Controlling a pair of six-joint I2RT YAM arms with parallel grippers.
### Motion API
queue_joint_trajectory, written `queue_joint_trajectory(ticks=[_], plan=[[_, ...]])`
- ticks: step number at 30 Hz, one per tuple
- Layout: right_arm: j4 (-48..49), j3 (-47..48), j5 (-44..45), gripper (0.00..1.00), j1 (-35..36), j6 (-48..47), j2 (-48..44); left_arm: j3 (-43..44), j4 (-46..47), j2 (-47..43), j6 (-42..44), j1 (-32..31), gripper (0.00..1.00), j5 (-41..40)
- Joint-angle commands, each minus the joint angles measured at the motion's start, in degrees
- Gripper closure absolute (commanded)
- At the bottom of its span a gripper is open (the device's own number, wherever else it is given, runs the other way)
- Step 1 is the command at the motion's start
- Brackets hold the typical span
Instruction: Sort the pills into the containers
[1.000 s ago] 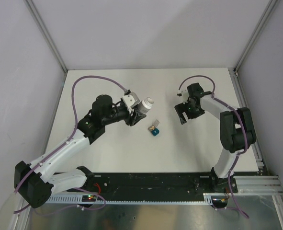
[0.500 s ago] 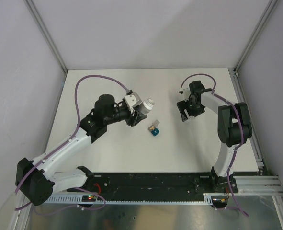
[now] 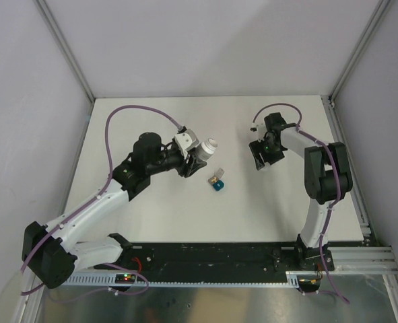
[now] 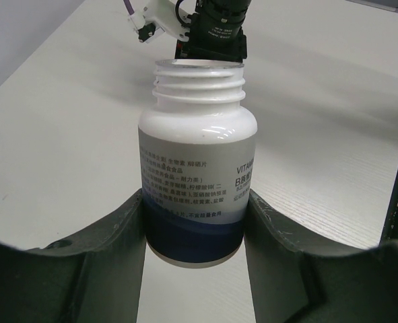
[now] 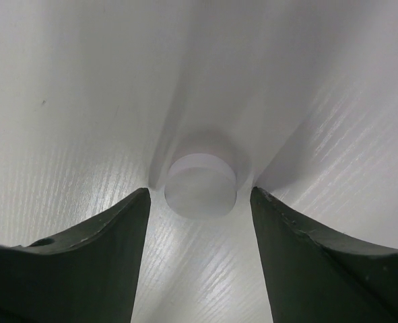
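Left gripper (image 4: 195,202): clamped on the uncapped white bottle (image 4: 195,134), just behind the containers and to their left, mouth turned away from them.
Containers (image 3: 217,182): tiny teal-and-grey pair on the table (image 3: 151,114), nearest the arm bases; a couple of small yellowish pills in the grey one.
Right gripper (image 5: 199,195): behind and right of the containers, well apart; jaws parted around a flat white cap (image 5: 201,182), not touching it.
Risk: the open bottle tips carelessly and pills scatter past those tiny cubes; the flat cap could squirt out of a pinch.

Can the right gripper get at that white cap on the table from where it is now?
Probably yes. The right gripper sits directly over the cap, one finger on each side with a small gap, and nothing shows between the fingers and the cap.
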Motion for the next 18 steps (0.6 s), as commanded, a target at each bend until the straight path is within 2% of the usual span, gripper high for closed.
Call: queue_joint_trajectory(ticks=[1,10,18], plan=[[-0.52,2.00,0.22,0.35,0.68,0.85,1.31,0.34,2.75,-0.31,-0.82,0.38,1.00,0.92],[-0.71,2.00,0.25,0.46,0.82,0.90,1.41,0.20,2.76,-0.31,-0.79,0.35,1.00,0.90],[-1.63,2.00,-0.84,0.64,0.75,0.80,-0.03,-0.11,2.91,-0.11,-0.68,0.37,1.00,0.85]])
